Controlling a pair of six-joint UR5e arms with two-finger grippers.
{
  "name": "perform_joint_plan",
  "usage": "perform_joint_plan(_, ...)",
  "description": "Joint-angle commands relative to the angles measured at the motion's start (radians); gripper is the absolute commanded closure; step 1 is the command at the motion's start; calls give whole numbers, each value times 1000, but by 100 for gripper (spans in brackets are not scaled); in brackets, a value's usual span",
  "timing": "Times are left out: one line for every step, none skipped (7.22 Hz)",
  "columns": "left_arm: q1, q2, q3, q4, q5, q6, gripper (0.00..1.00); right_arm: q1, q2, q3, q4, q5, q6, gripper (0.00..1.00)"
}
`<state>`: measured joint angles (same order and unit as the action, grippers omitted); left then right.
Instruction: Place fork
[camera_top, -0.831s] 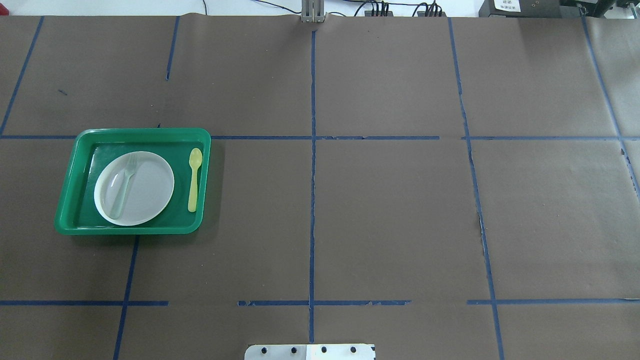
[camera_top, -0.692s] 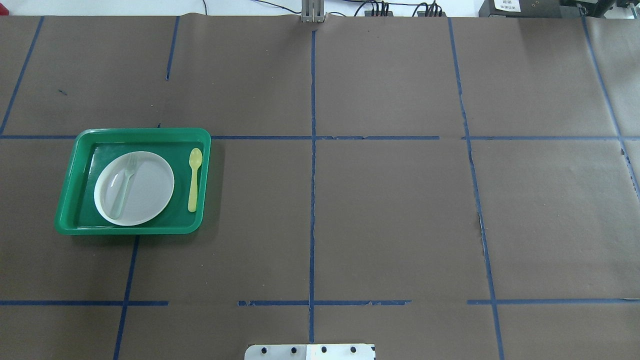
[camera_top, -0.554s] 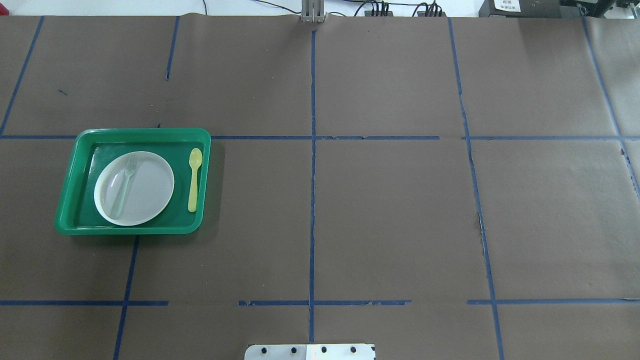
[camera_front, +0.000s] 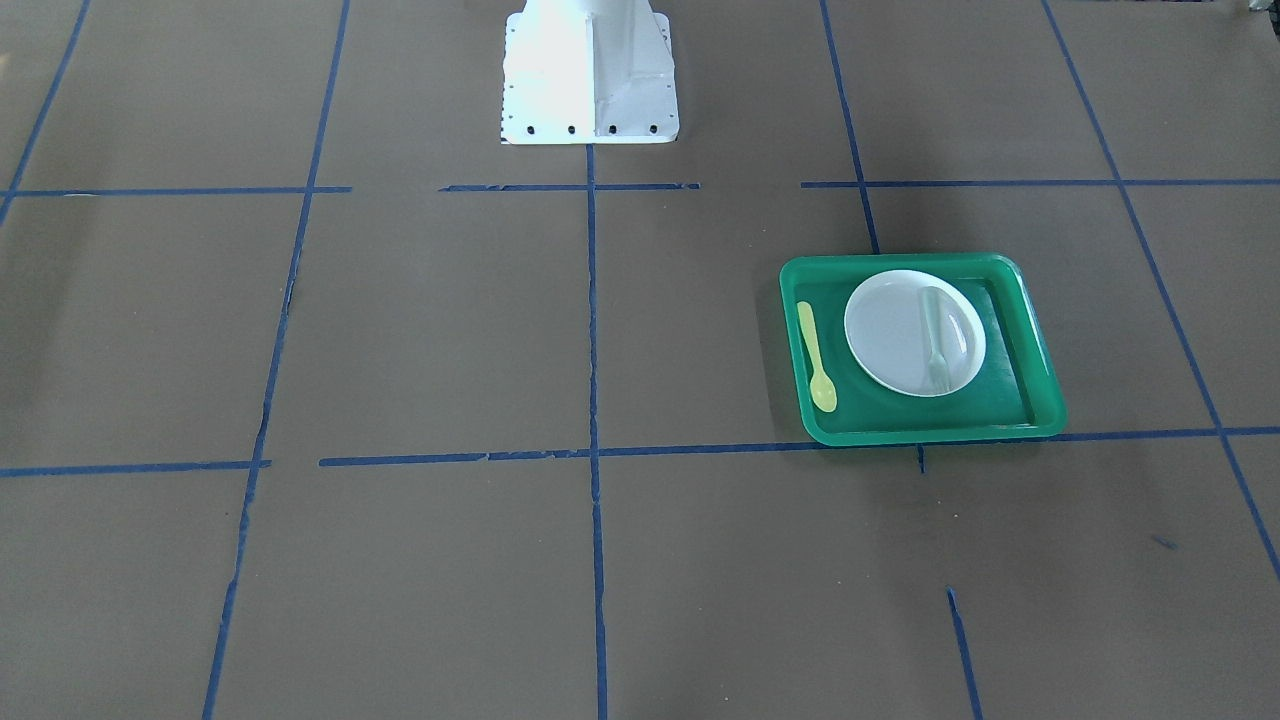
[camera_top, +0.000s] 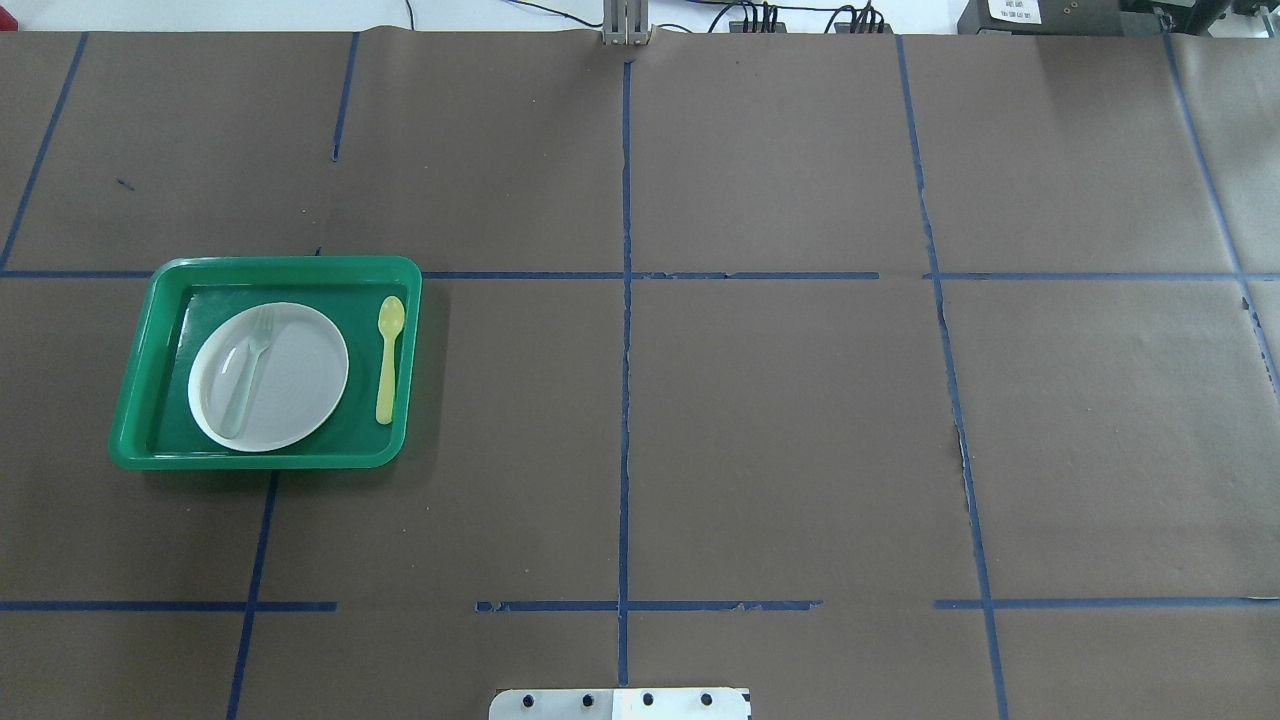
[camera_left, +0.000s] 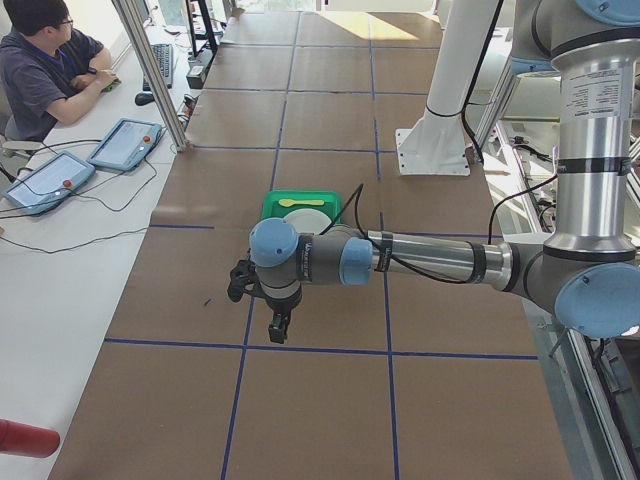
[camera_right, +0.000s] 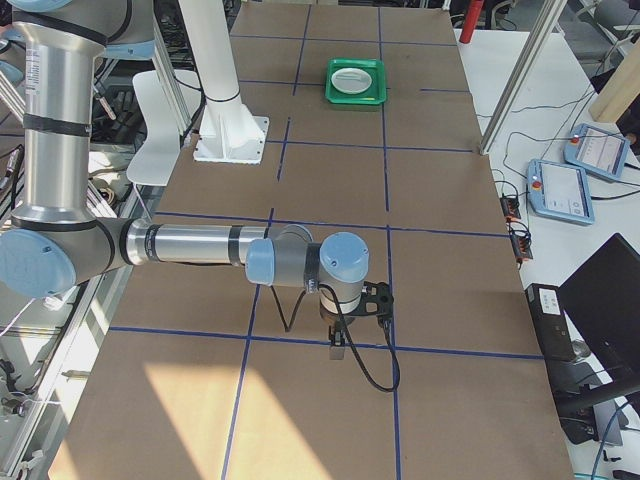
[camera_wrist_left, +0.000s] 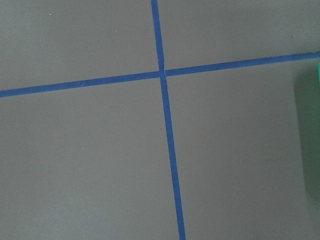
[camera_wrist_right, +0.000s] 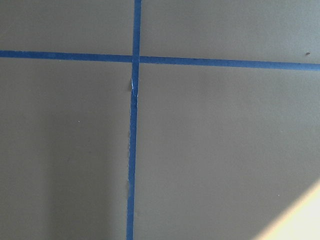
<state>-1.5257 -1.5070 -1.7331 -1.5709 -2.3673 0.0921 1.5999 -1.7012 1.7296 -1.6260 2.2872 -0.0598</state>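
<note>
The translucent whitish fork (camera_top: 248, 375) lies on the white plate (camera_top: 305, 385) inside the green tray (camera_top: 290, 263) at the table's left, with its tines pointing away from me. It also shows in the front view (camera_front: 935, 340). My left gripper (camera_left: 280, 325) hangs over bare table apart from the tray (camera_left: 300, 205), and I cannot tell whether it is open or shut. My right gripper (camera_right: 338, 345) hangs over bare table far from the tray (camera_right: 357, 80), and I cannot tell its state either. Neither gripper shows in the overhead or front views.
A yellow plastic spoon (camera_top: 387, 360) lies in the tray to the right of the plate. The brown table cover carries a blue tape grid. The robot base (camera_front: 590, 70) stands at the table's near middle. An operator (camera_left: 50, 60) sits at a side desk.
</note>
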Motion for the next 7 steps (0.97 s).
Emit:
perform_joint_plan(126, -21, -22, -64, 3, -143, 0, 0, 0, -1, 0, 0, 0, 0)
perform_joint_plan(192, -27, -31, -174, 11, -292, 0, 0, 0, -1, 0, 0, 0, 0)
perform_joint_plan(281, -27, -29, -317, 16, -472, 0, 0, 0, 1, 0, 0, 0, 0)
perform_joint_plan(368, -28, -28, -436, 81, -640, 0, 0, 0, 1, 0, 0, 0, 0)
perform_joint_plan(436, -28, -19, -527, 139, -751, 0, 0, 0, -1, 0, 0, 0, 0)
perform_joint_plan(491, -28, -19, -569, 172, -822, 0, 0, 0, -1, 0, 0, 0, 0)
perform_joint_plan(565, -38, -17, -598, 248, -881, 0, 0, 0, -1, 0, 0, 0, 0)
